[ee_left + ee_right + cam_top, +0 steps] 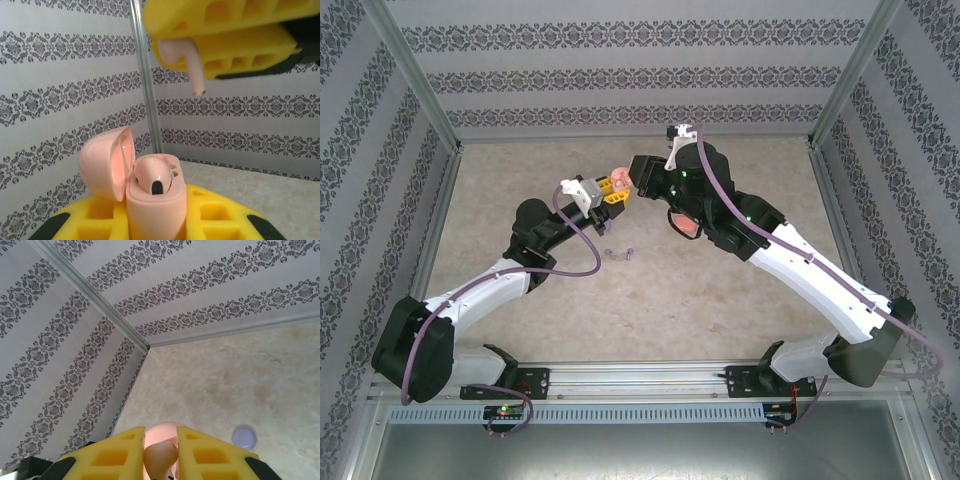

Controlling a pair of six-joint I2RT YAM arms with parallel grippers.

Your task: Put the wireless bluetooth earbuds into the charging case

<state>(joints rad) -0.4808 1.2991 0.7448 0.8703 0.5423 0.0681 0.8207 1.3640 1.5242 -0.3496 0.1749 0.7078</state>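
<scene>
Count: two pale pink earbuds, two purple earbuds, one pink case, one coral-red case.
The pink case (150, 205) has a glossy shell and its lid is hinged open. It is clamped upright between the left fingers (215, 222), raised over the bench (620, 310).
The first pink earbud (152, 175) is seated in a well of the pink case.
The second pink earbud (194, 67), stem down, is pinched in the right fingers (230, 45) just above the case, not touching it.
The purple earbuds (610, 250) lie loose on the bench.
The coral-red case (685, 224) is partly under the right arm.
</scene>
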